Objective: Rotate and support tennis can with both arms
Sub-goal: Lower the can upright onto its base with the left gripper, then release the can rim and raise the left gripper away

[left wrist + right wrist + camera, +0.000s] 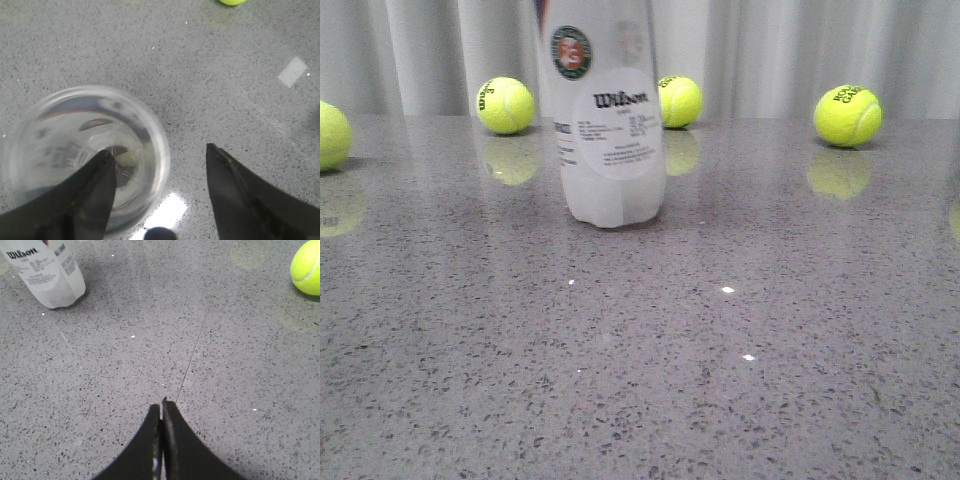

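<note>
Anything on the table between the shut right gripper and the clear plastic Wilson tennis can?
Nothing. In the right wrist view, only bare speckled grey tabletop lies between the shut black right gripper and the upright clear plastic Wilson tennis can.

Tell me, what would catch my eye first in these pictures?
The tall clear tennis can stands upright mid-table with its Wilson label facing you, and yellow-green tennis balls sit along the far edge behind it. From above, the open left gripper hangs over the can's open mouth, while the right gripper is shut, away from the can.
</note>
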